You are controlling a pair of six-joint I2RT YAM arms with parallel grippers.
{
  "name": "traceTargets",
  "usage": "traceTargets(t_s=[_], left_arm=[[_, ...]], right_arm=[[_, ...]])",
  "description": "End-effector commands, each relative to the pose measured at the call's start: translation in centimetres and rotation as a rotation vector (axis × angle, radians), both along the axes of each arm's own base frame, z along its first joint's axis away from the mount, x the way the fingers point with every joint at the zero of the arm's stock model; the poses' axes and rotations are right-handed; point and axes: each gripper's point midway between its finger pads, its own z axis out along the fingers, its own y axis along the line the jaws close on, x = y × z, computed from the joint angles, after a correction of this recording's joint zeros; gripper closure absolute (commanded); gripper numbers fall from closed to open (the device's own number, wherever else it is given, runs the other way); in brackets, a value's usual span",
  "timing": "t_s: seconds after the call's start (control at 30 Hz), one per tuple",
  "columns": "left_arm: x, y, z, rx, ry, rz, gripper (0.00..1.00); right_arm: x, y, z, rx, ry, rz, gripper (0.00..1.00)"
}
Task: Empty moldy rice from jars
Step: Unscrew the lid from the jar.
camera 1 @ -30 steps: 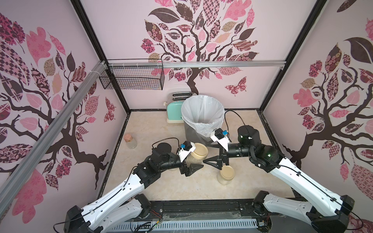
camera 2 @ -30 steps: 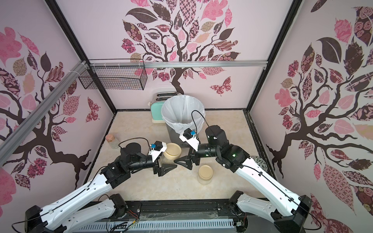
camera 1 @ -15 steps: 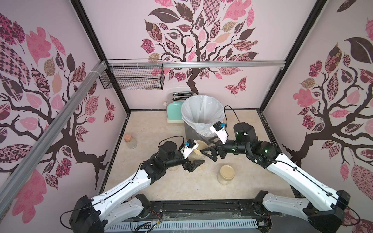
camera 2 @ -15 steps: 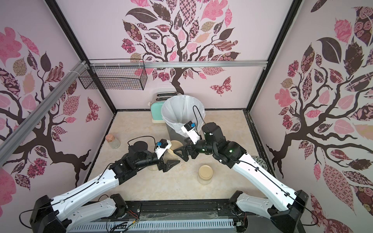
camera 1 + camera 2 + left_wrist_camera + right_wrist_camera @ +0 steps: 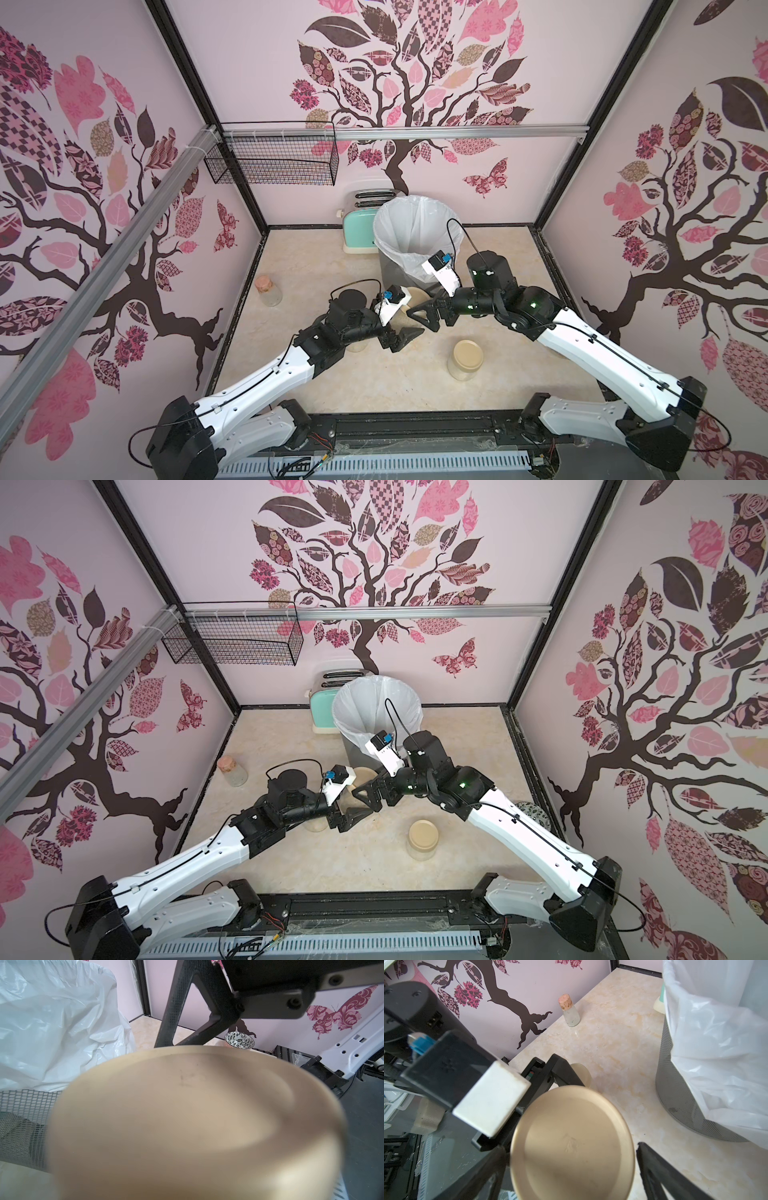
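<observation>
Three jars (image 5: 465,356), beige-lidded. One corked bottle (image 5: 268,286), one lined bin (image 5: 400,249), one toaster (image 5: 357,226). Right gripper (image 5: 572,1149) gapes astride one lid (image 5: 187,1118), gripping nothing. Left gripper (image 5: 407,338): holding that jar up. Left arm (image 5: 270,374) partly covers another jar (image 5: 316,825).

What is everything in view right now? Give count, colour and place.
jars: 3, clear with beige lids; one beside the bin, one alone near the front, one partly hidden by the left arm.
bottle: 1, clear with pinkish cork; by the left wall.
bin: 1, grey mesh with white bag; back centre.
toaster: 1, mint; behind the bin.
basket: 1, black wire; hung on the back wall.
bowl: 1, black-and-white patterned; by the right wall.
table: 1, beige marble.
arms: 2, white and black; reaching in from the front.
right claw: 1, black; open astride the bin-side jar's lid.
left claw: 1, black; around that jar's body, holding it up.
</observation>
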Motion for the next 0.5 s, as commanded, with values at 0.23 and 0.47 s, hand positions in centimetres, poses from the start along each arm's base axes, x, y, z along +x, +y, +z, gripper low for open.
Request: traceTargets(t_s=[0.23,0.47], left_arm=[[-0.1,-1.4,4.6,-0.123,-0.097,-0.052,0.4],[-0.4,-1.2,4.6,-0.124,-0.092,-0.055,0.4]], right_arm=[[0.3,0.5,0.9,-0.013,-0.031,0.017,0.06],[0.4,0.1,0.3,-0.043,-0.054,0.013,0.2]])
